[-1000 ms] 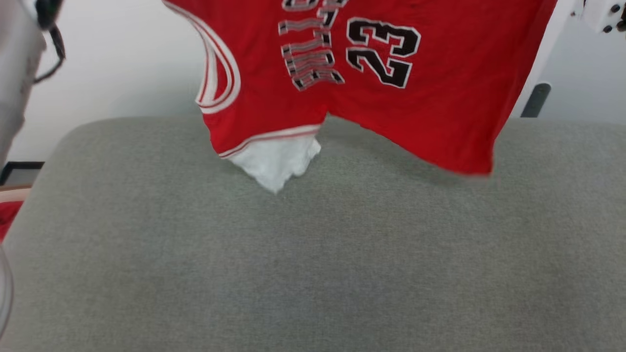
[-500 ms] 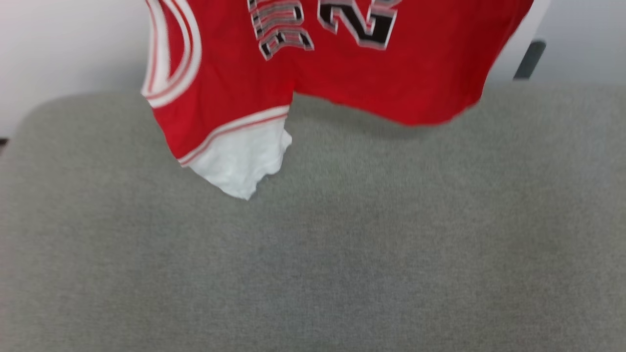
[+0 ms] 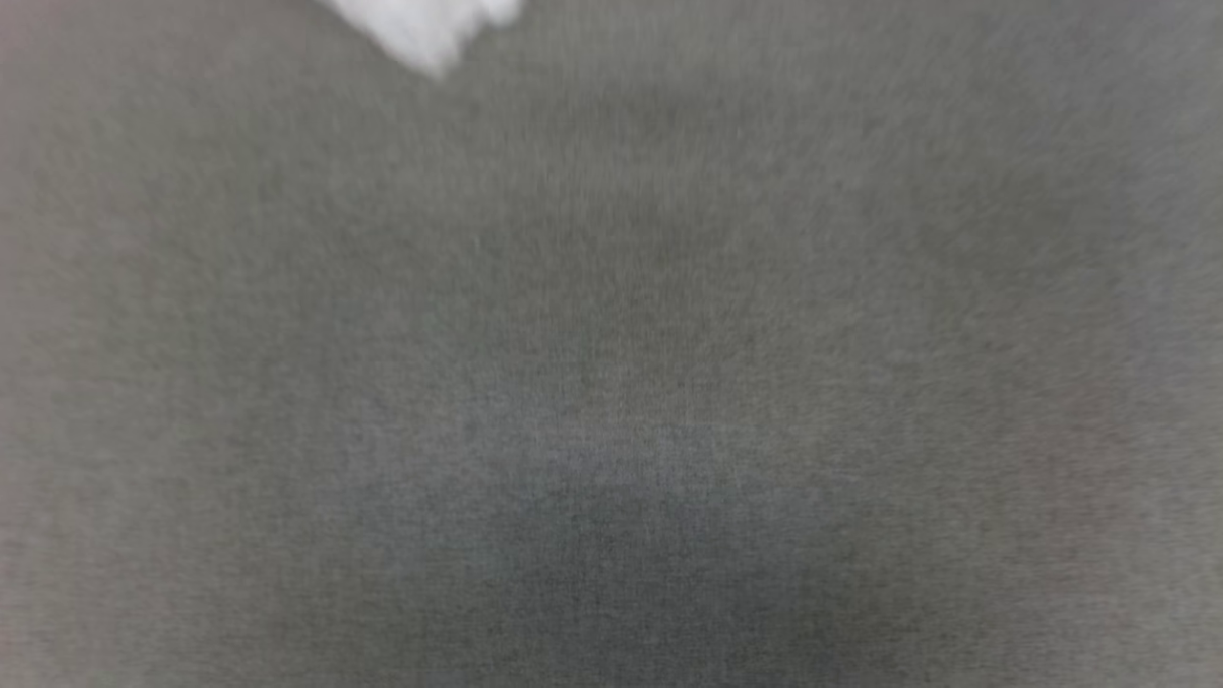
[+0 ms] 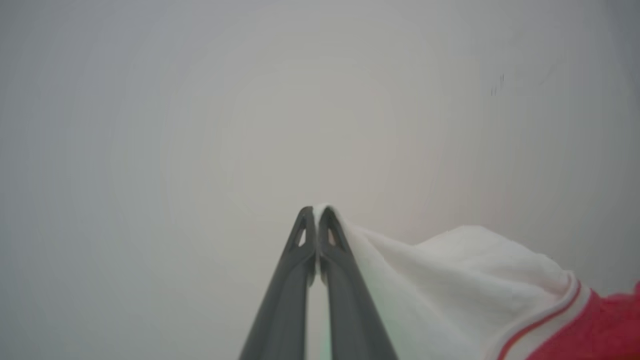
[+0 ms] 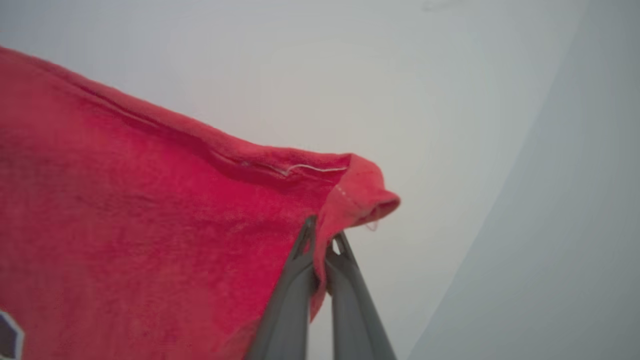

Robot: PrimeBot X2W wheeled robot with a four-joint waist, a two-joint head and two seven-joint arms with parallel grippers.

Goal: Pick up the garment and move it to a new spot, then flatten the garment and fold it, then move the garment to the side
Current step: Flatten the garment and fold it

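The garment hangs in the air between my two grippers. In the left wrist view my left gripper point(image 4: 316, 212) is shut on the tip of its white sleeve point(image 4: 450, 280), with striped trim and red cloth trailing to the lower right. In the right wrist view my right gripper point(image 5: 322, 235) is shut on a bunched red hem corner of the garment point(image 5: 150, 225), which spreads to the left. The head view catches just the white sleeve tip point(image 3: 420, 29) at the top edge, above the grey cushion.
A grey fabric cushion surface point(image 3: 611, 382) spreads below the hanging cloth in the blurred head view. Behind both grippers stands a plain pale wall point(image 4: 200, 125).
The head camera has tilted down sharply, so the red body and its print have left the top of the picture; just the white sleeve tip remains. The picture is blurred by that motion.
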